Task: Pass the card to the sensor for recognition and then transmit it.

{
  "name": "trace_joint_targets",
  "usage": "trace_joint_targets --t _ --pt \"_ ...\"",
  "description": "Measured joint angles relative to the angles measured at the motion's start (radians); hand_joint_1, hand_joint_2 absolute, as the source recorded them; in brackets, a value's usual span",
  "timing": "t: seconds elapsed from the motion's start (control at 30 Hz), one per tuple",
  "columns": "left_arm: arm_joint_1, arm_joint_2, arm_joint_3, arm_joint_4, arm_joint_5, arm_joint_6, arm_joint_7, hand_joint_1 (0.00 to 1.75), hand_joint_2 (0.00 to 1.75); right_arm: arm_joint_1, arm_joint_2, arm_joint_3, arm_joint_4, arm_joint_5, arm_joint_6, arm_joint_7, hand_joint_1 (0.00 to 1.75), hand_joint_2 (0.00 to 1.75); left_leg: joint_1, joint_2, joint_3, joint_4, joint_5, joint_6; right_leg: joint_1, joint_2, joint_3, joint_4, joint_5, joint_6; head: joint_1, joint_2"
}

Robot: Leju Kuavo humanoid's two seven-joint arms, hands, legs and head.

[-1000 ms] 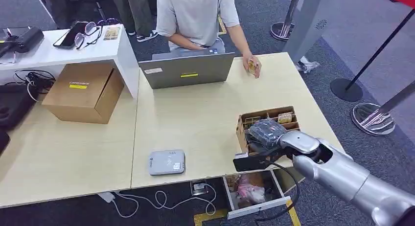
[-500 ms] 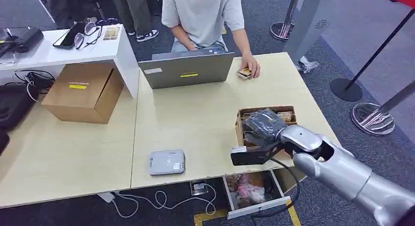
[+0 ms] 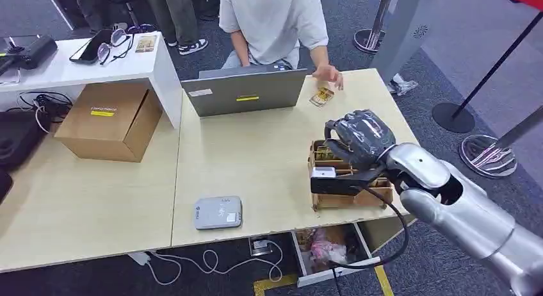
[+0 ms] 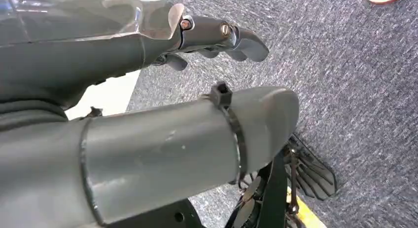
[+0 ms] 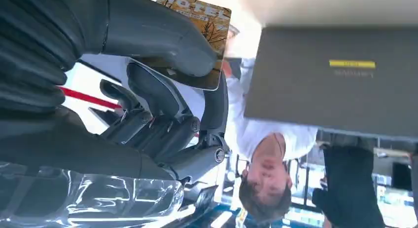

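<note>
In the right wrist view my right hand (image 5: 118, 85) pinches a brown card (image 5: 203, 13) printed "HOTEL" between its thumb and fingers. The head view has that hand (image 3: 358, 139) raised just above the brown card box (image 3: 320, 198) at the table's right side. The grey card sensor (image 3: 218, 212) lies flat near the front edge, well to the left of the hand. A second card (image 3: 322, 96) lies on the table by the laptop. My left hand (image 4: 148, 90) hangs over grey carpet, holding nothing, its fingers (image 4: 222, 35) loosely extended.
A person in a white shirt (image 3: 272, 20) sits behind a grey laptop (image 3: 244, 91), one hand (image 3: 330, 75) hovering over the far card. A cardboard box (image 3: 109, 120) and a white shelf (image 3: 96, 62) stand at the left. An open drawer (image 3: 330, 251) juts out below the table.
My right hand has risen from the card box and moved back toward the laptop. The person laid a card on the table and lifted their hand off it.
</note>
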Motion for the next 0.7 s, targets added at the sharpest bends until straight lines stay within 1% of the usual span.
trace_joint_targets --t 0.13,0.27,0.37,0.43,0.57,0.7 --pt "0.003 0.0 0.0 0.003 -0.007 0.007 -0.002 0.0 0.0 -0.015 0.021 -0.016 -0.004 0.002 -0.026 -0.028 1.75 1.75 0.0 0.0 0.0 0.0 0.0 0.0 0.0 0.0 0.0 0.0 0.0 0.0 0.0 0.0" --pt "0.005 -0.002 0.0 0.008 -0.019 0.018 -0.011 0.0 0.0 -0.032 0.069 -0.027 0.006 0.012 -0.089 -0.06 1.75 1.75 0.0 0.0 0.0 0.0 0.0 0.0 0.0 0.001 0.0 0.001 0.0 0.0 0.0 0.0" --pt "0.005 -0.004 0.0 0.011 -0.032 0.026 -0.019 0.0 0.0 -0.054 0.137 -0.027 0.039 0.031 -0.162 -0.087 1.75 1.75 0.001 0.001 0.001 0.0 0.001 -0.001 0.0 0.001 0.0 0.001 0.0 0.0 0.0 0.0" --pt "0.005 -0.005 0.0 0.015 -0.043 0.033 -0.024 0.0 0.0 -0.065 0.189 -0.027 0.071 0.061 -0.226 -0.099 1.75 1.75 0.001 0.001 0.001 0.0 0.001 -0.001 0.0 0.001 0.0 0.001 0.0 0.0 0.0 0.0" --pt "0.003 -0.005 -0.001 0.019 -0.066 0.04 -0.033 0.0 0.0 -0.096 0.303 -0.024 0.16 0.137 -0.369 -0.114 1.75 1.75 0.001 0.001 0.001 0.0 0.001 -0.002 0.001 0.001 0.0 0.001 0.0 -0.001 0.0 0.0" --pt "0.002 -0.005 -0.002 0.019 -0.089 0.056 -0.031 0.0 0.0 -0.143 0.404 -0.013 0.281 0.248 -0.514 -0.127 1.75 1.75 0.001 0.001 0.001 0.0 0.002 -0.003 0.001 0.001 0.0 0.001 0.001 -0.001 0.0 0.0"
